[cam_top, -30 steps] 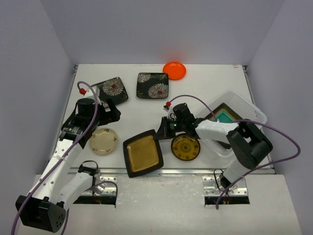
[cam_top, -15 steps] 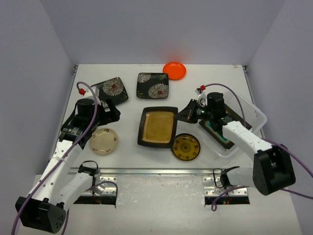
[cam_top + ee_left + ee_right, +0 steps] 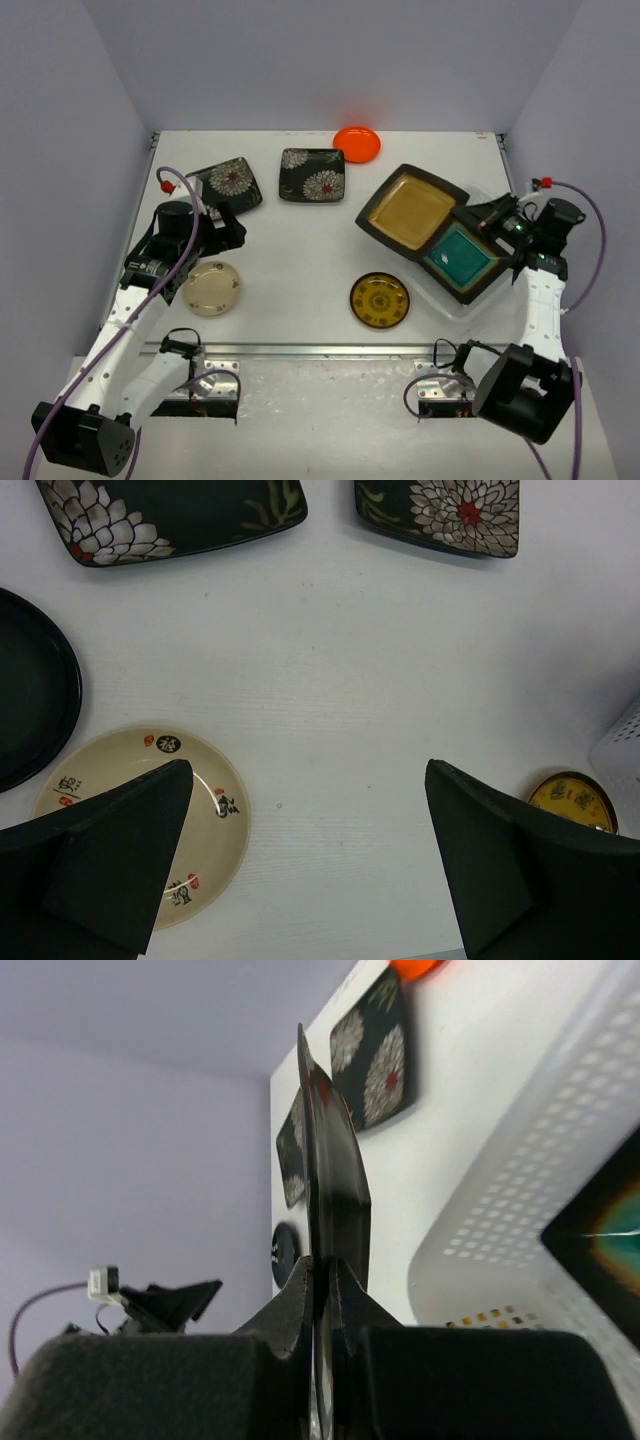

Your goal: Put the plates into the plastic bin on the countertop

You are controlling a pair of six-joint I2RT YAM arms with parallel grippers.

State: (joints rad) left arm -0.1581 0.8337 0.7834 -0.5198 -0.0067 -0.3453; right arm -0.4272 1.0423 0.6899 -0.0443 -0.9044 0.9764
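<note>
The amber-centred square plate (image 3: 412, 210) is clamped by one corner in the right hand (image 3: 482, 216). In the right wrist view its dark rim stands edge-on between the two closed fingers (image 3: 345, 1305). From above, the plate shows its amber face and overlaps the far left end of the plastic bin (image 3: 452, 308). How high it hangs I cannot tell.

The teal-centred square plate (image 3: 460, 258) lies inside the bin, which sits at the right side of the white worktop (image 3: 290, 250). Just left of the bin lies the round dark plate with the yellow pattern (image 3: 380, 300).

The orange round plate (image 3: 357, 143) is at the far edge. The two black plates with white flowers (image 3: 312, 174) (image 3: 228, 182) lie apart from each other at the far left.

The left hand (image 3: 215, 228) hangs over the worktop with its fingers spread wide and nothing between them. Beneath one finger lies the cream round plate (image 3: 215, 830). It bears small brush characters in black and red, which I cannot read.
</note>
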